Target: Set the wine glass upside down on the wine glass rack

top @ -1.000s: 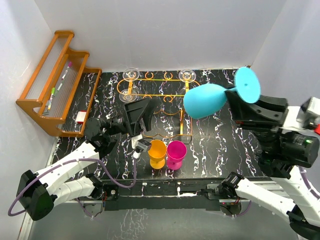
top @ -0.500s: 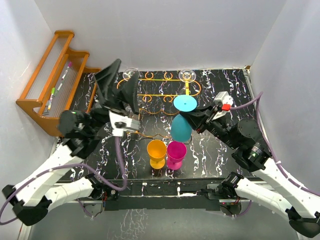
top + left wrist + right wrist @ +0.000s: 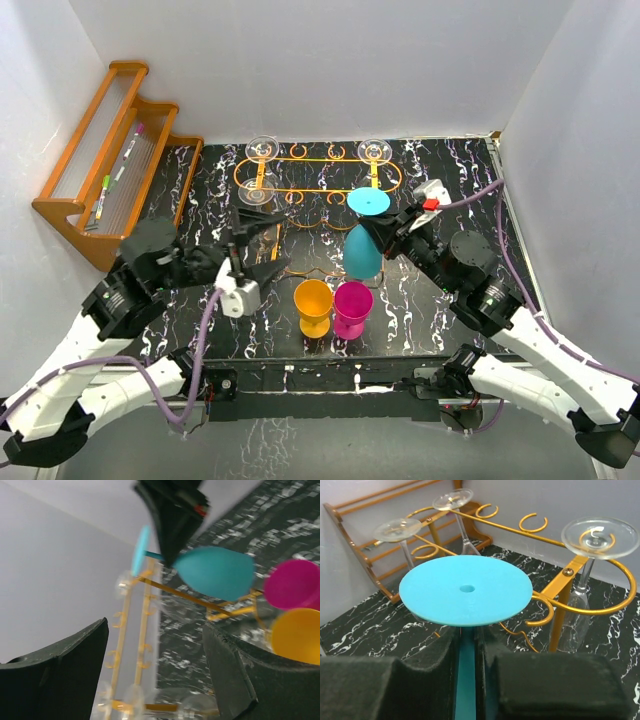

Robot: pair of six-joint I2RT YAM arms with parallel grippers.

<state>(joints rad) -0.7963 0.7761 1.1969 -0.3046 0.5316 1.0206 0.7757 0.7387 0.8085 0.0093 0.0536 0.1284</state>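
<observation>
My right gripper (image 3: 388,232) is shut on the stem of a teal wine glass (image 3: 361,250), held upside down with its round base (image 3: 369,201) on top. In the right wrist view the teal base (image 3: 465,590) sits just above my closed fingers (image 3: 427,680), beside an open ring of the orange wire rack (image 3: 580,565). The orange rack (image 3: 318,172) stands at the back centre with three clear glasses (image 3: 374,151) hanging upside down. The left wrist view shows the teal bowl (image 3: 216,572) against the rack. My left gripper (image 3: 255,240) is open and empty, left of the teal glass.
An orange cup (image 3: 314,305) and a magenta cup (image 3: 352,306) stand at the front centre, just below the teal glass. A brown wooden stepped shelf (image 3: 112,160) holding pens stands at the back left. White walls close in the black marbled table (image 3: 440,290).
The right arm swung the teal glass from high on the right down to the rack's front right, base up. The left arm rose, then dropped back to the left.
</observation>
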